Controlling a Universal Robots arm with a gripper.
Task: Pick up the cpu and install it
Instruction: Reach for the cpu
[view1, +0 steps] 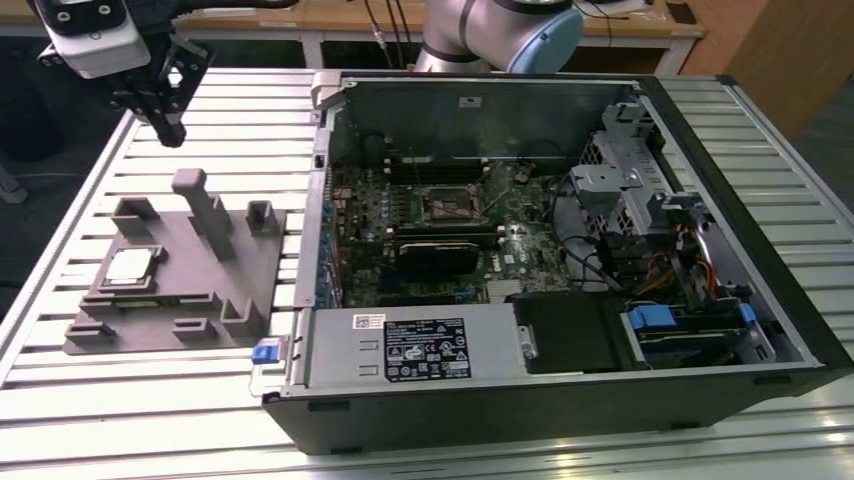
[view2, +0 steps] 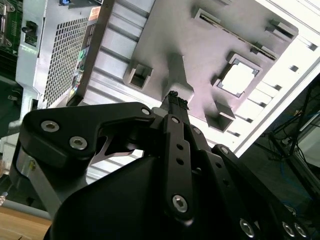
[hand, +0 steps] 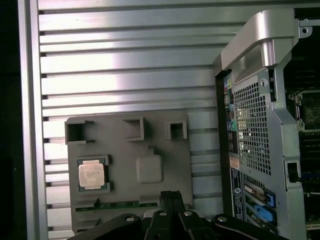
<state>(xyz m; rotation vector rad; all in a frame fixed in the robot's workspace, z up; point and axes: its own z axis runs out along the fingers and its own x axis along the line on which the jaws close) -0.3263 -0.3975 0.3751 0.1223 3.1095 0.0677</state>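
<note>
Open computer case (view1: 534, 412) on slatted metal table (view1: 120, 430), gray fixture tray (view1: 200, 278) beside the case, motherboard (view1: 534, 240) inside it

The cpu (hand: 92, 175) lies flat in a square recess of the gray fixture tray (hand: 125, 150) on the slatted metal table (hand: 125, 65), beside the computer case (hand: 255, 125), while the gripper (hand: 172, 196), fingers pressed together, hangs apart from it.

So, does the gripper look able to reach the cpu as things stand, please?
Probably yes: the cpu lies uncovered in its pocket on the gray fixture tray, and the gripper hangs above the slatted table near that tray. The tall post stands nearby.
</note>
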